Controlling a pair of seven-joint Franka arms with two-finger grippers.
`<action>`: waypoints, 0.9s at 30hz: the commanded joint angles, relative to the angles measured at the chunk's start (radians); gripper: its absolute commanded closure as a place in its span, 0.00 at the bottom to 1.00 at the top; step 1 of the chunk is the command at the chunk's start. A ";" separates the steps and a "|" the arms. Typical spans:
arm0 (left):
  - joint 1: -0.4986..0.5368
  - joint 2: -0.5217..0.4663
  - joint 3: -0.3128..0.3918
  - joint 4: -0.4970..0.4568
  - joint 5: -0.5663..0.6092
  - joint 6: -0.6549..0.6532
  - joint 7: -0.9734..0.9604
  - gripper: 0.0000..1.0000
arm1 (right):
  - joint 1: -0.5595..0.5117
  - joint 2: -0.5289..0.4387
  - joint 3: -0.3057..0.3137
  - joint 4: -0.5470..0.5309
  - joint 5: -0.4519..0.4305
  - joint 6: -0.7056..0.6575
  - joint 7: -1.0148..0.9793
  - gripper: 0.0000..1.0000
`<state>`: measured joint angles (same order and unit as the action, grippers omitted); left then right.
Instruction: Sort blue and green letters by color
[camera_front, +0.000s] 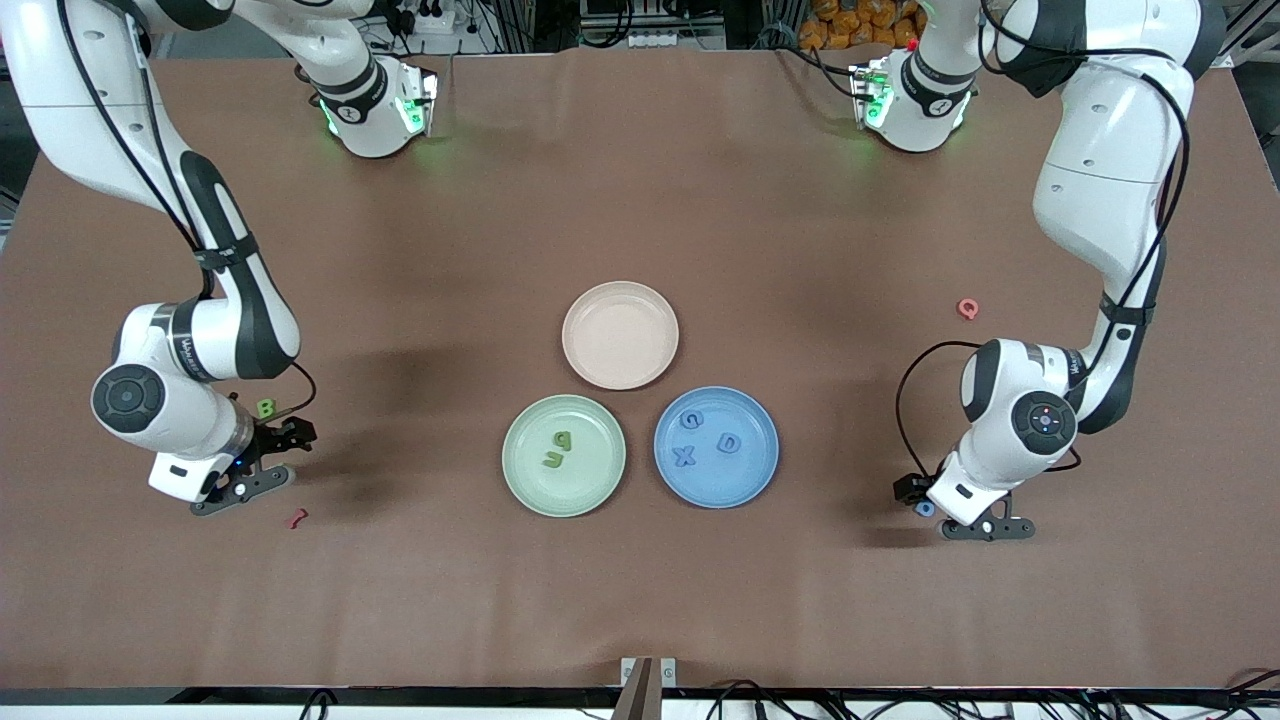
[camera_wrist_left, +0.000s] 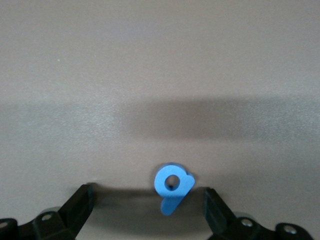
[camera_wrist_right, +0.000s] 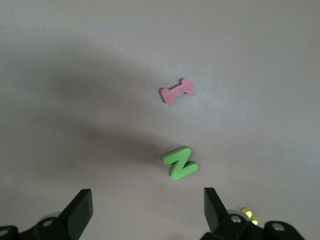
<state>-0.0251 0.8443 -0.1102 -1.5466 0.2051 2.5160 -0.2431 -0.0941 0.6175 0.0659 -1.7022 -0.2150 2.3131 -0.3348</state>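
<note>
My left gripper (camera_front: 925, 500) is open and low over the table toward the left arm's end, with the light blue b (camera_wrist_left: 172, 186) lying flat between its fingers (camera_wrist_left: 215, 210); the b shows in the front view (camera_front: 925, 508) too. My right gripper (camera_front: 262, 462) is open toward the right arm's end; the green N (camera_wrist_right: 180, 162) lies just ahead of its fingertips (camera_wrist_right: 82, 207) and is hidden in the front view. The green B (camera_front: 266, 408) lies beside that gripper. The green plate (camera_front: 595, 480) holds p (camera_front: 564, 438) and u (camera_front: 553, 459). The blue plate (camera_front: 750, 480) holds G (camera_front: 691, 420), D (camera_front: 730, 443) and X (camera_front: 684, 457).
An empty pink plate (camera_front: 620, 335) sits beside the two coloured plates, farther from the front camera. A dark red piece (camera_front: 296, 518) lies near the right gripper and shows in the right wrist view (camera_wrist_right: 177, 90). A pink Q (camera_front: 968, 308) lies near the left arm.
</note>
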 joint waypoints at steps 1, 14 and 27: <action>-0.006 0.019 0.001 0.022 0.004 0.015 -0.025 0.00 | -0.050 0.033 0.017 -0.010 -0.023 0.071 -0.072 0.02; -0.007 0.033 0.001 0.034 -0.004 0.024 -0.114 0.62 | -0.072 0.056 0.018 -0.008 -0.015 0.083 -0.109 0.11; -0.007 0.029 -0.005 0.036 -0.007 0.026 -0.171 1.00 | -0.072 0.074 0.020 -0.004 -0.014 0.086 -0.109 0.19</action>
<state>-0.0265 0.8461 -0.1132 -1.5301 0.2049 2.5286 -0.3917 -0.1567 0.6852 0.0778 -1.7086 -0.2167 2.3902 -0.4373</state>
